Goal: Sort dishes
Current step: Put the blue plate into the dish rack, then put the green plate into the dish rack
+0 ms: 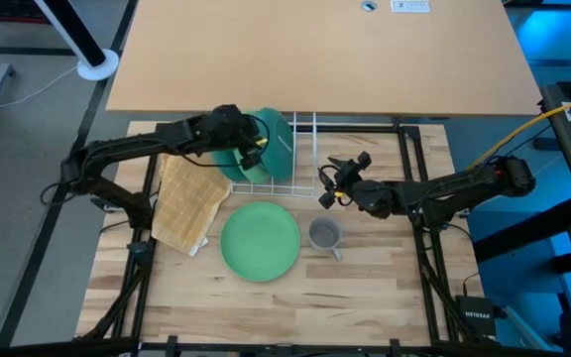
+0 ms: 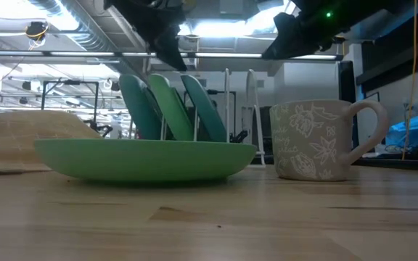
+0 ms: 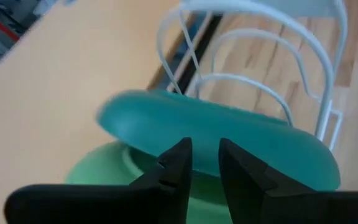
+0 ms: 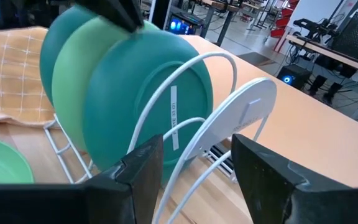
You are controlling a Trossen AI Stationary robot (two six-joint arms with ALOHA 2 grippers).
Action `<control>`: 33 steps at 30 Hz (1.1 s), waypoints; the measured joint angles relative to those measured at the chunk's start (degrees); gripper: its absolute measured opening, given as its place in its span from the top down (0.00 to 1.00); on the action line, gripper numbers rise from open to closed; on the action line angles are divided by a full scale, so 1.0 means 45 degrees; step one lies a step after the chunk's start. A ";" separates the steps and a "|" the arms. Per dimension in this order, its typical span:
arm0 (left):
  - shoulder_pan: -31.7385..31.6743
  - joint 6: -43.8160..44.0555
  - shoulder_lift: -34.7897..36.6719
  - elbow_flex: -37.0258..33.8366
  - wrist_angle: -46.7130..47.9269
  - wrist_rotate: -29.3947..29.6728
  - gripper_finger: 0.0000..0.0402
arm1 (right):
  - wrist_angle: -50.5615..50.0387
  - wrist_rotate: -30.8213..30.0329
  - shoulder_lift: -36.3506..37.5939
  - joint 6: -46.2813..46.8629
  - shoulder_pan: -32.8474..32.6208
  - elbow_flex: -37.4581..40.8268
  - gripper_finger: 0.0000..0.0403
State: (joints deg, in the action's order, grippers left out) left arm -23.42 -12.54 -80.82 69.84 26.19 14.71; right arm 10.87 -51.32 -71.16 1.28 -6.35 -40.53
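Plates [image 1: 266, 149] stand upright in the white wire rack [image 1: 300, 159], upper centre; left tool [image 1: 253, 147] above them, fingers narrowly parted, gripping a teal plate's rim. Right tool [image 1: 329, 180] half open, empty, beside the rack. Light green plate [image 1: 260, 241] and mug [image 1: 324, 234] rest on the counter [image 1: 365, 297], lower centre

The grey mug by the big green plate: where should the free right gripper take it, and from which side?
Judging from its pose, grip the grey mug by its rim, coming straight down from above. It stands upright with its mouth open to the top, so one finger can go inside and one outside. Its handle points toward the front right, and the light green plate lies close on its left, so pinch the wall on the rack side. The right gripper is open nearby.
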 joint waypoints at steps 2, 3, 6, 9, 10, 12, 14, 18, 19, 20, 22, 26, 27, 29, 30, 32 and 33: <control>0.0042 0.0014 0.0436 0.0005 -0.0075 0.0031 0.82 | -0.0104 0.0003 0.0000 0.0000 0.0000 0.0000 0.52; 0.0100 0.0049 0.0683 0.0005 -0.0010 0.0031 0.82 | -0.0120 0.0003 0.0000 -0.0001 0.0000 0.0000 0.52; 0.0416 0.0867 0.1353 0.0029 -0.0064 0.0030 0.82 | -0.0206 0.0003 0.0000 -0.0005 0.0000 0.0000 0.52; 0.1109 0.2050 0.1969 0.0052 0.0386 -0.0218 0.82 | -0.0207 0.0003 0.0000 -0.0005 0.0000 0.0000 0.52; 0.1378 0.2393 0.2147 0.0063 0.0656 -0.0486 0.82 | -0.0212 0.0003 0.0000 -0.0005 0.0000 0.0000 0.52; 0.2087 0.3248 0.2356 0.0063 0.1490 -0.1157 0.82 | -0.0287 0.0022 0.0000 -0.0005 0.0000 0.0000 0.52; 0.2921 0.4322 0.2413 0.0063 0.2309 -0.1891 0.82 | -0.0321 0.0371 0.0000 -0.0004 0.0000 0.0000 0.52; 0.5025 0.6116 0.2341 -0.0471 0.2767 -0.2495 0.82 | -0.0319 0.1262 0.0000 -0.0003 0.0000 0.0000 0.52; 0.5563 0.6389 0.2305 -0.0679 0.2706 -0.2505 0.82 | -0.0314 0.1364 0.0000 -0.0005 0.0000 0.0000 0.52; 0.6091 0.6507 0.2159 -0.0866 0.2669 -0.2508 0.82 | -0.0319 0.1420 0.0000 -0.0005 -0.0004 0.0000 0.52; 0.7111 0.6841 0.1919 -0.1209 0.2472 -0.2510 0.82 | -0.0337 0.1439 0.0000 -0.0005 -0.0010 0.0000 0.52; 0.8792 0.7330 0.1051 -0.1783 0.1593 -0.2492 0.82 | -0.0436 0.1707 0.0000 -0.0005 -0.0010 0.0000 0.52; 0.9129 0.7370 0.0754 -0.1876 0.1366 -0.2482 0.82 | -0.0436 0.1863 0.0000 -0.0005 -0.0010 0.0000 0.52; 0.9725 0.7334 0.0091 -0.1957 0.0971 -0.2479 0.82 | -0.0442 0.2099 0.0000 -0.0010 -0.0010 0.0000 0.52; 0.9956 0.7230 -0.0251 -0.1957 0.0771 -0.2451 0.82 | -0.0441 0.2256 0.0000 -0.0007 -0.0010 0.0000 0.52; 1.0346 0.7024 -0.0951 -0.1953 0.0541 -0.2180 0.82 | -0.0440 0.2485 0.0000 -0.0010 -0.0010 0.0000 0.52; 1.0464 0.7025 -0.1318 -0.1953 0.0495 -0.1981 0.82 | -0.0433 0.2556 0.0000 -0.0007 -0.0010 0.0000 0.52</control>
State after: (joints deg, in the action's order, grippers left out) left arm 23.67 19.07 -86.75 61.06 28.42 5.80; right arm 8.92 -39.82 -71.16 1.25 -6.39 -40.53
